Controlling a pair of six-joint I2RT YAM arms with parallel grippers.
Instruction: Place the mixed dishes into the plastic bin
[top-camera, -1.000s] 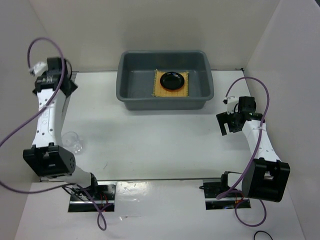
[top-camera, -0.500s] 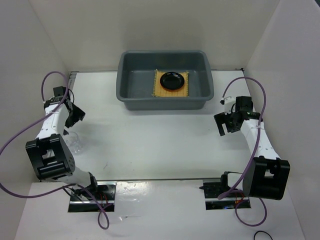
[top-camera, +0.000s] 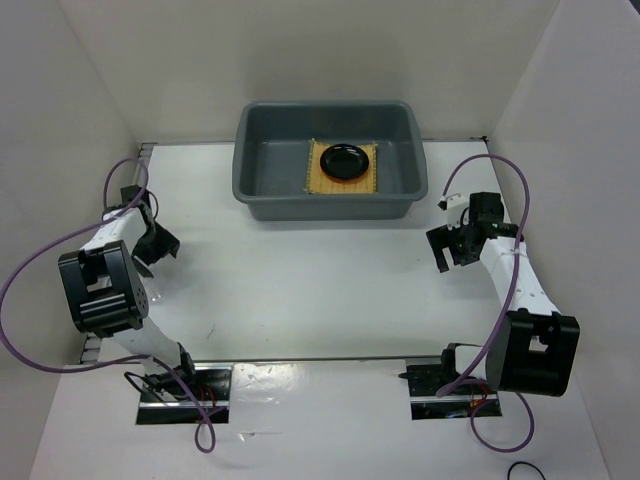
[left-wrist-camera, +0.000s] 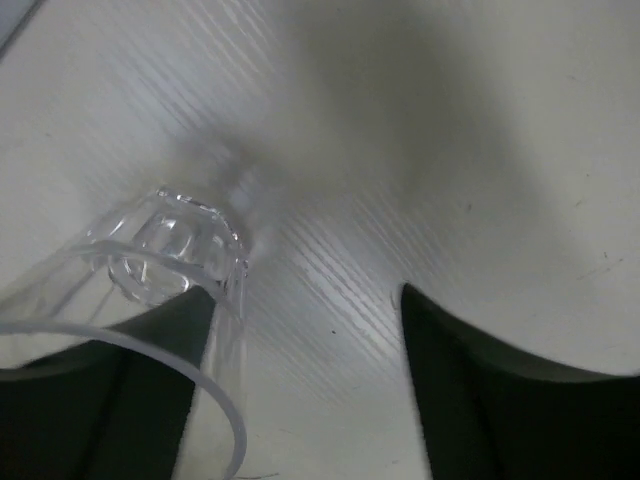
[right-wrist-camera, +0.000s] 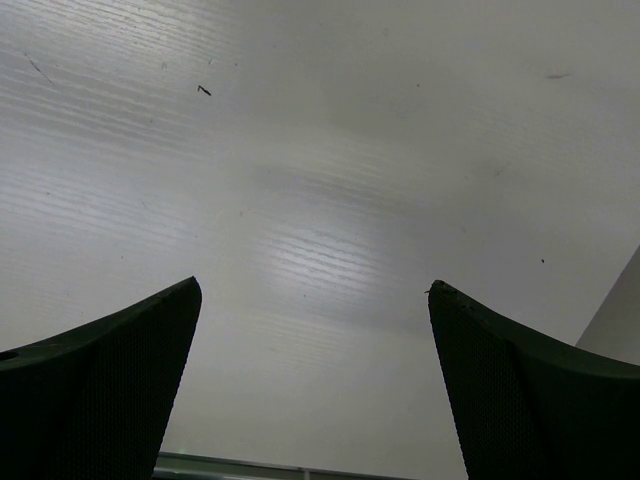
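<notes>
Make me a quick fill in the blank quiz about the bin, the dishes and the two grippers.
The black dish sits ___ the bamboo mat.
The plastic bin holding them is coloured ___.
The clear cup by the left gripper is ___ the bin.
The right gripper has its jaws ___.
Missing: on; grey; outside; open.

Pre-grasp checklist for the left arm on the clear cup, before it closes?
1. Left gripper open: ok.
2. Clear cup centred between the fingers: not ok, it overlaps one finger at the left of the wrist view.
3. Cup upright on the table: ok.
4. Room in the plastic bin: ok, mat and black dish sit mid-floor, with bare floor beside them.
5. Right gripper out of the way: ok, open over the table, apart from the bin.
</notes>
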